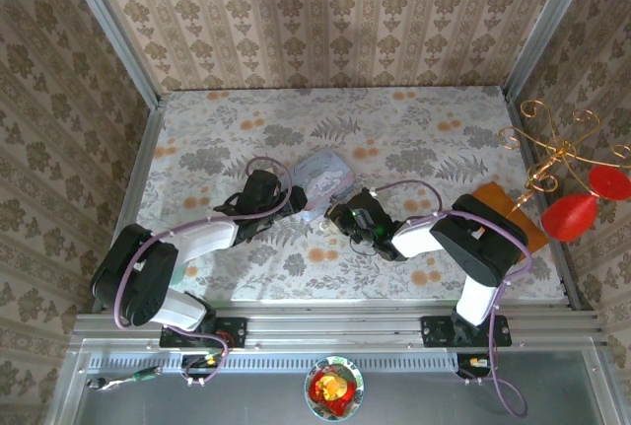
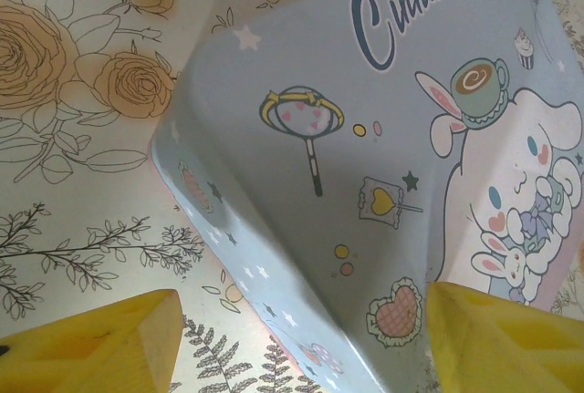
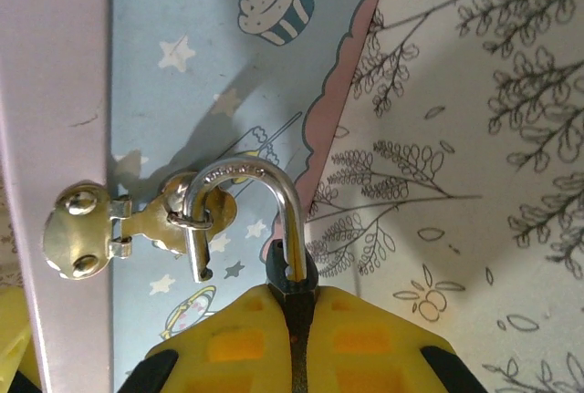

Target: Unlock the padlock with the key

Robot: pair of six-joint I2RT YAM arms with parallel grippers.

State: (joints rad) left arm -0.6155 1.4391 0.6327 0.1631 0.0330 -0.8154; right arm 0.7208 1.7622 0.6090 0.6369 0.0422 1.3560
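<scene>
The padlock (image 3: 290,229) is pinched at lower centre by the clenched right gripper (image 3: 294,306); the left gripper (image 2: 301,347) is spread wide.

Top external: looks steeply down from above and behind the arm bases (image 1: 187,312), far enough back to take in the whole flowered table (image 1: 414,139) and the papered walls (image 1: 325,21). Left wrist: sits close over the pale blue tin (image 2: 301,138), facing its printed lid at a slant, with its own yellow fingers (image 2: 100,347) in the lower corners. Right wrist: presses nearer yet, facing the tin's side with hasp (image 3: 109,233) and padlock (image 3: 290,247). Share the tin and the table's print across all three views, small at mid-table from above.
</scene>
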